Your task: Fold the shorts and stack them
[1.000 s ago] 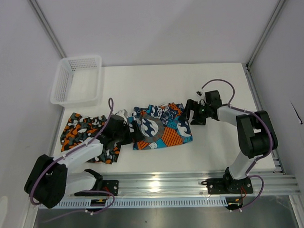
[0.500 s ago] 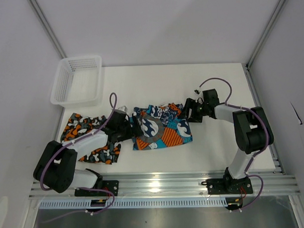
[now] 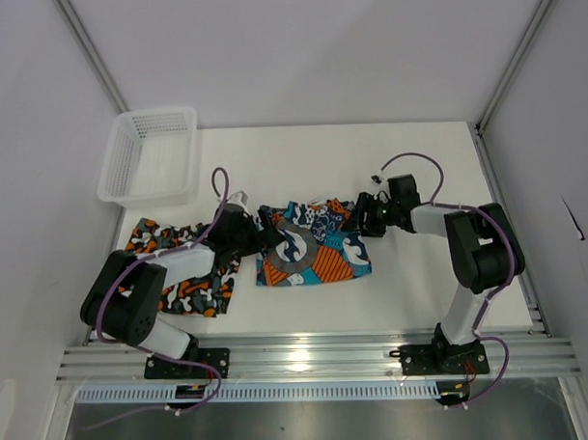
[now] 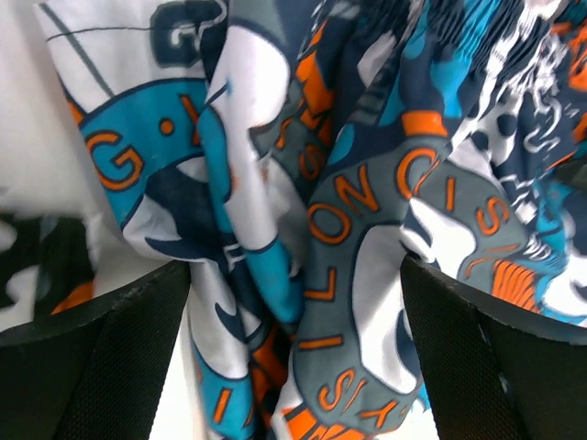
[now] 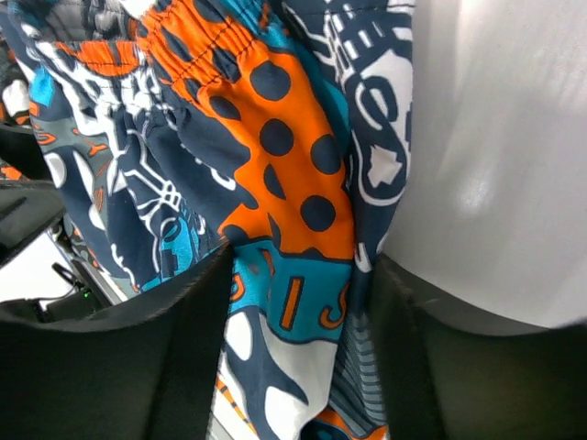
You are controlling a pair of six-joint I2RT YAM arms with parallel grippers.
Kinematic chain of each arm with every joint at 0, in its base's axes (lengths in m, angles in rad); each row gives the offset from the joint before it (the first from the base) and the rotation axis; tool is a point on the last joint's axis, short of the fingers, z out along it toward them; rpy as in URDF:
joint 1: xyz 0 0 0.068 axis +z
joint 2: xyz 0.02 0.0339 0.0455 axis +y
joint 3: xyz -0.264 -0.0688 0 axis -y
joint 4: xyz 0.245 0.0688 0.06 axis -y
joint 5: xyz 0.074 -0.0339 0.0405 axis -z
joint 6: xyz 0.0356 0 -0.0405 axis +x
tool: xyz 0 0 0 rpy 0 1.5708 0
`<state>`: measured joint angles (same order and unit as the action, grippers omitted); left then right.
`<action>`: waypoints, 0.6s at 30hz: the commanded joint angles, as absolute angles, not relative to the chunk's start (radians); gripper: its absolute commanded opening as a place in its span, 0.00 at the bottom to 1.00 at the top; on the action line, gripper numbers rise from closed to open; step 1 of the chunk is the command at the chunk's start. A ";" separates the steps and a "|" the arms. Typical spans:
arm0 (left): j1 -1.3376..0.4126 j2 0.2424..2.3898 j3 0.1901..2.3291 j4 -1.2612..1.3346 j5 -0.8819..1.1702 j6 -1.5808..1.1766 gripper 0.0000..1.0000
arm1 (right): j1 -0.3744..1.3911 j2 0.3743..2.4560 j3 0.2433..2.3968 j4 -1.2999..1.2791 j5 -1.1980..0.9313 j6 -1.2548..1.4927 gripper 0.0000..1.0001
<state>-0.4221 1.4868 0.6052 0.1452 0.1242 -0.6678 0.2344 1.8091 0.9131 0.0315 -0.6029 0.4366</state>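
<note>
Seemingly you're gripping for the first fold: the graphic-print shorts (image 3: 309,246) lie between the wide-apart jaws of your left gripper (image 4: 293,302) and inside your right gripper (image 5: 298,307), its grip unclear; clamp both next.

Left arm (image 3: 184,262) covers the middle of the camouflage shorts (image 3: 145,246), both wrist views crop the graphic shorts (image 4: 367,229), and can't tell if the right tool (image 5: 298,275) pinches fabric.
</note>
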 commanded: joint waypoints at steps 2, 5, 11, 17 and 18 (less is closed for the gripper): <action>-0.414 1.560 0.614 0.181 0.134 -0.698 0.95 | 0.253 1.858 0.867 -0.018 -0.542 0.439 0.52; -0.414 1.572 0.601 0.186 0.124 -0.696 0.80 | 0.258 1.856 0.848 0.018 -0.543 0.459 0.42; -0.417 1.534 0.588 0.210 0.138 -0.673 0.33 | 0.278 1.821 0.819 0.051 -0.538 0.503 0.11; -0.417 1.450 0.572 0.199 0.152 -0.640 0.02 | 0.291 1.747 0.811 0.023 -0.509 0.523 0.00; -0.417 1.434 0.575 0.186 0.153 -0.632 0.00 | 0.291 1.735 0.811 0.015 -0.505 0.523 0.00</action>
